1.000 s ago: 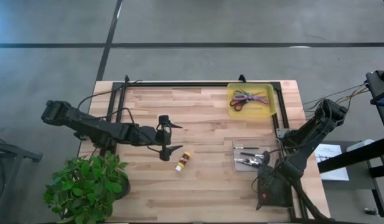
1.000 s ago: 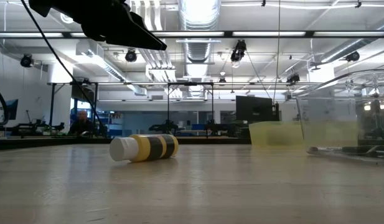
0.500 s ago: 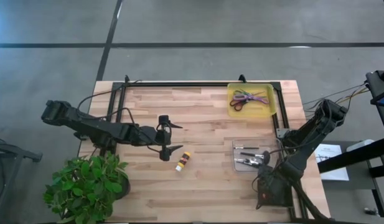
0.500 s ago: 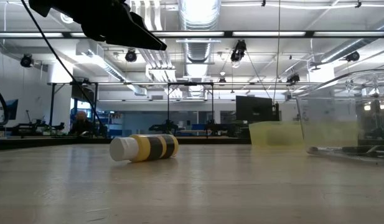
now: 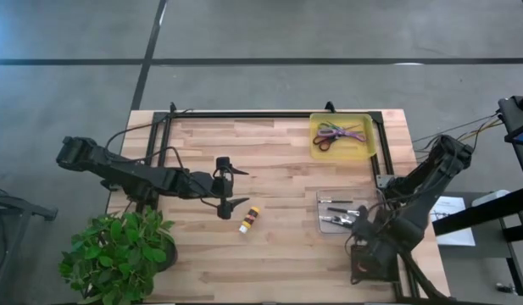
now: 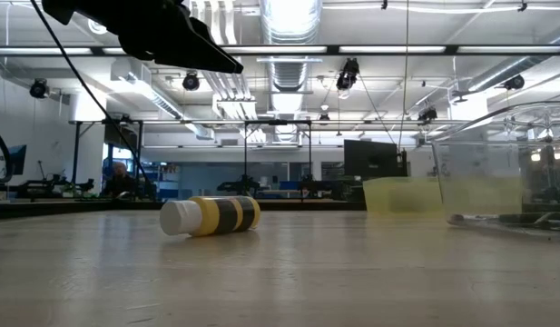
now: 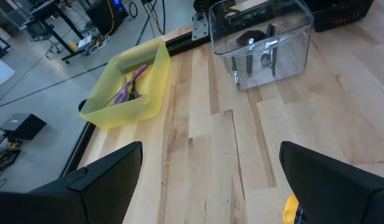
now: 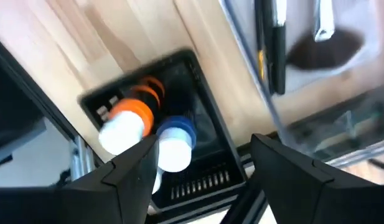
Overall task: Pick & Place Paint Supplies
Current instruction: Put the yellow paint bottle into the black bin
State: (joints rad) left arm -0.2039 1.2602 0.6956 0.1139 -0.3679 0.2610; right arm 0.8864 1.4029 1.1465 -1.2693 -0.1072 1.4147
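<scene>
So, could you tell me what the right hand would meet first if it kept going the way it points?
Probably the paint bottles in the black bin beneath it; the right hand is open, though depth is unclear.

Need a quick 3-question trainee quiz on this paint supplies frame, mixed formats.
1. True or false: the scissors lie in the yellow tray.
2. The yellow paint bottle is: A) lying on the table, B) inside the clear bin, C) held by the left gripper.
3. Fill in: the right gripper hangs open above a ___ bin holding white-capped bottles.

Key: 1 true; 2 A; 3 black.
</scene>
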